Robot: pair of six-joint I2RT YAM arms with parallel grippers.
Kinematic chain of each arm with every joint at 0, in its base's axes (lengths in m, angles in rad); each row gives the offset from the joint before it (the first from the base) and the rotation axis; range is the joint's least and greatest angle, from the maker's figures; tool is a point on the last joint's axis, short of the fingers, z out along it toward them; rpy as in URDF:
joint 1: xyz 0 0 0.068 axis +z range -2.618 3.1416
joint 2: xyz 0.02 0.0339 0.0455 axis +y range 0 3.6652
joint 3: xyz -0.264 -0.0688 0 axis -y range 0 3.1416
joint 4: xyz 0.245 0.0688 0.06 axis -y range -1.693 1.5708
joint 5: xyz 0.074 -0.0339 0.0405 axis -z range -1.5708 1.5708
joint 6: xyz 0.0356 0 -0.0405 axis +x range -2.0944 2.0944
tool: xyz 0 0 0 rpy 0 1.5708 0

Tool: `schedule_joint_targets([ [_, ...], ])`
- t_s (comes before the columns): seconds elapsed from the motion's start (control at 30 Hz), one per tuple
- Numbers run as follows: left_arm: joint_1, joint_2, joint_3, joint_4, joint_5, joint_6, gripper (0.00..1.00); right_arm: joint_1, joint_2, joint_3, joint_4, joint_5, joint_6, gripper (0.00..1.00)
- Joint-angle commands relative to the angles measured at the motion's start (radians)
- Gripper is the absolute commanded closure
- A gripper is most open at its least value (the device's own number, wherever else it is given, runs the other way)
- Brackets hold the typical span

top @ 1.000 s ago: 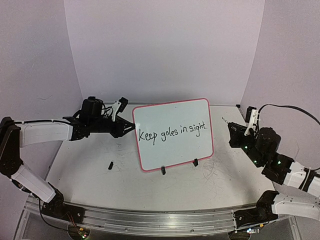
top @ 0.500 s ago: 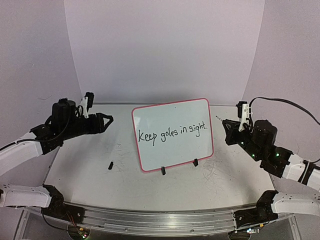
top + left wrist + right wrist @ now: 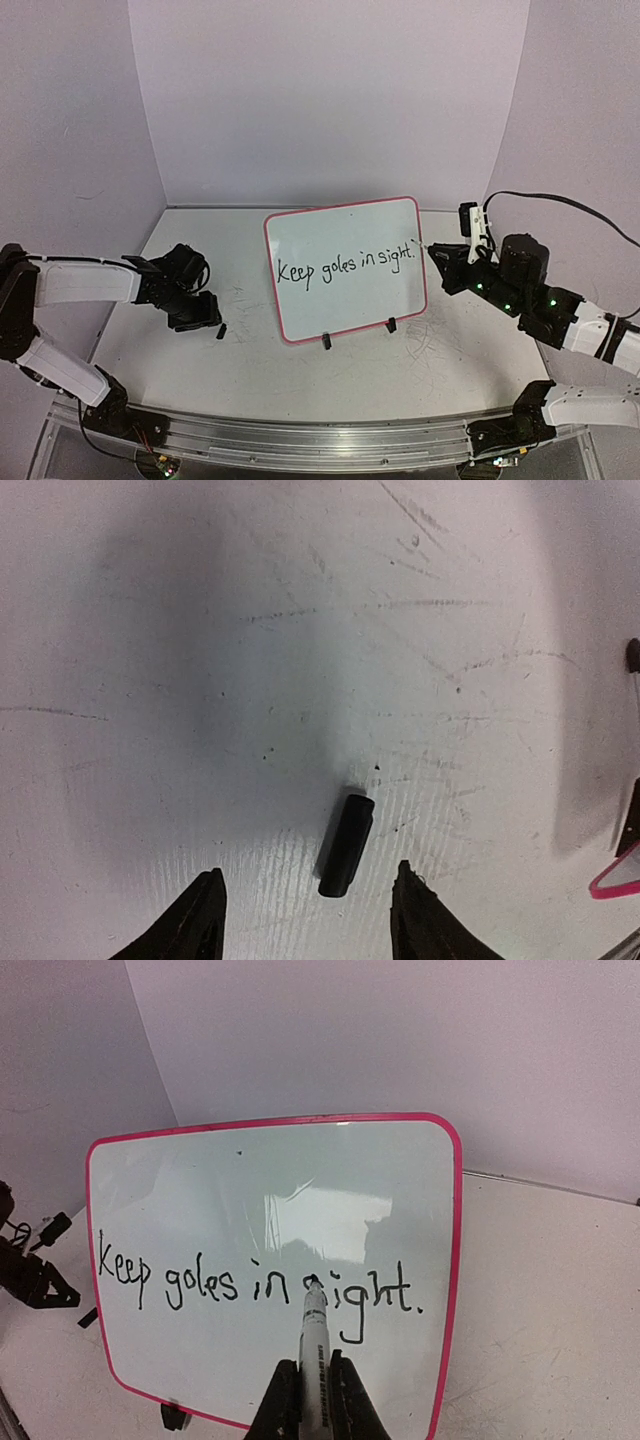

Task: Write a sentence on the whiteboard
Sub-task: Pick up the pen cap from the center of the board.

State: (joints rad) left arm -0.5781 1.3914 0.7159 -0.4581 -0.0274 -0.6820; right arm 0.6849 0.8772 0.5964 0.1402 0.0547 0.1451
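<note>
The whiteboard [image 3: 340,225] stands upright on two black clip feet mid-table, and its pink-red border frames the sentence [image 3: 345,266] "Keep goles in sight." The right wrist view shows the board [image 3: 270,1175] and the sentence [image 3: 200,1285] from the front. My right gripper [image 3: 445,270] [image 3: 313,1368] is shut on a white marker [image 3: 314,1332]. The marker's black tip points at the "s" of "sight"; contact cannot be told. My left gripper [image 3: 205,315] [image 3: 308,875] hangs open, low over the table left of the board. A small black marker cap [image 3: 221,329] [image 3: 346,845] lies loose between its fingertips.
The tabletop [image 3: 300,375] is scratched grey-white. Purple walls close in the back and both sides. The board's clip feet [image 3: 326,341] stand near the table's middle. A corner of the board's pink border [image 3: 615,880] shows at the right edge of the left wrist view.
My left arm drew back from the board's left edge and dropped to the table over the cap, its jaws opening. My right gripper moved left toward the board with the marker.
</note>
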Motion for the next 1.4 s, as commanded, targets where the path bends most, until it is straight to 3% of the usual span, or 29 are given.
schedule_joint_targets([
  [0.0, -0.046, 0.089, 0.084, -0.011, -0.057, 0.028, 0.47, -0.001, -0.004, 0.039, 0.002, -0.047, 0.001, 1.0],
  [0.37, -0.112, 0.241, 0.119, 0.005, -0.101, 0.043, 0.64, -0.001, 0.004, 0.046, 0.002, -0.047, 0.002, 1.0],
  [0.57, -0.125, 0.25, 0.094, 0.007, -0.144, 0.032, 0.81, -0.001, 0.02, 0.056, 0.0, -0.069, 0.002, 1.0],
  [0.7, -0.125, 0.16, 0.056, 0.005, -0.17, 0.019, 0.95, -0.001, 0.024, 0.077, -0.018, -0.076, 0.008, 1.0],
  [0.8, -0.125, 0.063, 0.057, -0.015, -0.182, 0.012, 0.99, -0.001, 0.031, 0.098, -0.032, -0.092, 0.019, 1.0],
  [1.0, -0.127, -0.216, 0.172, -0.064, -0.216, 0.078, 1.0, -0.001, 0.085, 0.186, -0.085, -0.197, 0.038, 1.0],
  [1.2, -0.152, -0.399, 0.283, -0.03, -0.135, 0.255, 1.0, 0.001, 0.197, 0.316, -0.186, -0.382, 0.03, 1.0],
  [1.3, -0.225, -0.44, 0.284, 0.069, -0.034, 0.375, 1.0, 0.009, 0.235, 0.359, -0.197, -0.473, 0.042, 1.0],
  [1.37, -0.324, -0.418, 0.282, 0.131, -0.04, 0.453, 1.0, 0.026, 0.266, 0.383, -0.2, -0.509, 0.053, 1.0],
])
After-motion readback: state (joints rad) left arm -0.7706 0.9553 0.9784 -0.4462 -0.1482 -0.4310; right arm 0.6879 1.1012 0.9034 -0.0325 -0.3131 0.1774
